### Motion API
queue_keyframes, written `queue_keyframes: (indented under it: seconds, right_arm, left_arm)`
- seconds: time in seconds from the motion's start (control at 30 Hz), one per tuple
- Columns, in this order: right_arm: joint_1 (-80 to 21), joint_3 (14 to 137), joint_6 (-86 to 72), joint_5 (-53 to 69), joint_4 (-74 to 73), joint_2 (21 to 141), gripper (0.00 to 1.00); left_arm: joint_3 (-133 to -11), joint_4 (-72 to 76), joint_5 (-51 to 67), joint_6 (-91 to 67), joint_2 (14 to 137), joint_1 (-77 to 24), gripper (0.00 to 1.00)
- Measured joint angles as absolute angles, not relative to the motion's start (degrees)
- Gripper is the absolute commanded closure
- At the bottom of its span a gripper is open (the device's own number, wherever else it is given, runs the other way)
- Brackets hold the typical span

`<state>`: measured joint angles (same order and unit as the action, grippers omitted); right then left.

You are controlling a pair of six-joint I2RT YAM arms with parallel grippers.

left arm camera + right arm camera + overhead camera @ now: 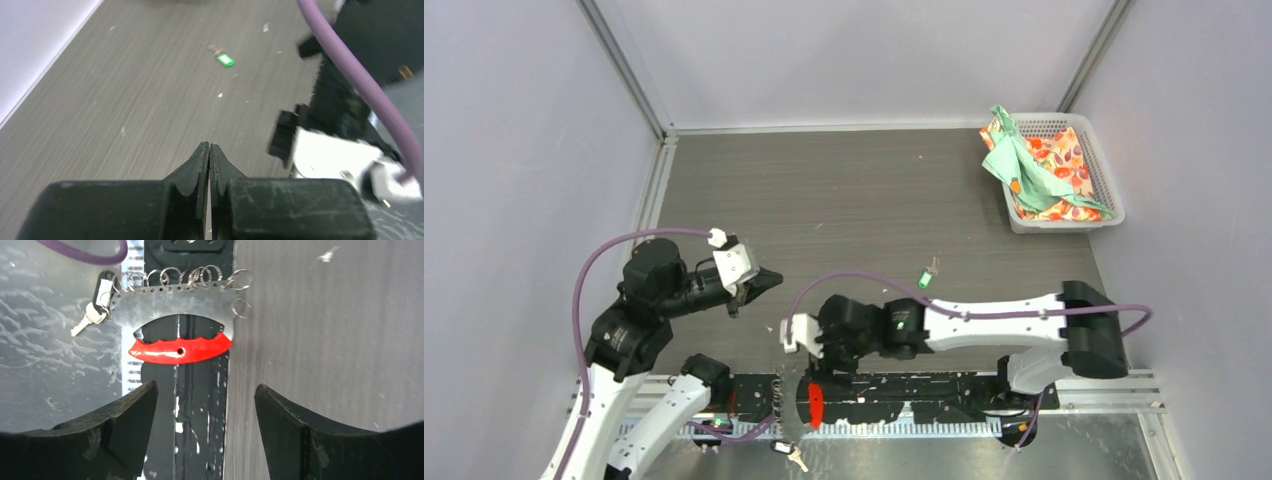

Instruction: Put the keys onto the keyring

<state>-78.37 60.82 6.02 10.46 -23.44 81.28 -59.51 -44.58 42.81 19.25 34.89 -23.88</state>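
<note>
1. Two keys are to be accounted for. The green-tagged key (926, 277) is seen lying loose on the worktop (844, 190), just right of centre in the overhead view and well apart from the keyring (175, 302).
2. The keyring is laid at 6 o'clock in the overhead view, across the black rail (924, 388) between the arm bases. The black-tagged key (101, 292) is found at its 9 o'clock end in the right wrist view, touching the last ring. Whether it is threaded on cannot be told.
3. The right gripper (205, 387) is held directly over the keyring's red tab (180, 350). Its fingers (125, 425) are spread wide, with nothing between them.
4. The left gripper (209, 150) is raised at 10 o'clock of the right wrist. Its fingers (192, 170) are pressed together, with nothing pinched.
5. The green-tagged key is judged yet to be added. A fine pinch on that small, flat key, at 2 o'clock from the right wrist, is likely called for next, with the keyring steadied by the other arm.
6. The row of small rings (200, 275) and the black-tagged key are shown clearly only in the right wrist view. The green-tagged key is shown at 12 o'clock in the left wrist view, but the keyring is not shown there. A basket (1069, 226) of cloth (1024, 165), at 2 o'clock, is shown only overhead.
</note>
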Motion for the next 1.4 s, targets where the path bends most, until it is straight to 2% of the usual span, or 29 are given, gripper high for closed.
queue_keyframes:
  seconds: [0.23,0.43,0.77,0.97,1.13,1.4]
  right_arm:
    - [-81.80,57.49,10.76,10.52,-10.57,94.28,0.23]
    - [-81.80,56.03,10.63,7.68,-1.23,100.25,0.24]
    - [-81.14,57.19,10.83,0.25,6.33,105.86,0.32]
    - [-73.97,55.11,10.04,-0.34,9.61,105.36,0.36]
    - [-64.49,54.54,8.73,-2.17,10.81,105.34,0.36]
    - [-56.84,56.18,5.91,-8.84,8.23,105.62,0.36]
  left_arm:
    - [-56.07,-44.29,31.48,17.43,28.67,-23.88,0.92]
    - [-57.39,-46.83,27.51,17.30,25.65,-23.88,0.92]
    - [-60.49,-49.91,25.91,19.14,25.21,-23.88,0.92]
    - [-60.66,-49.98,25.98,19.99,25.30,-23.88,0.93]
    - [-60.66,-49.76,26.09,20.43,25.36,-23.88,0.93]
    - [-60.62,-49.56,26.61,21.08,26.30,-23.88,0.92]
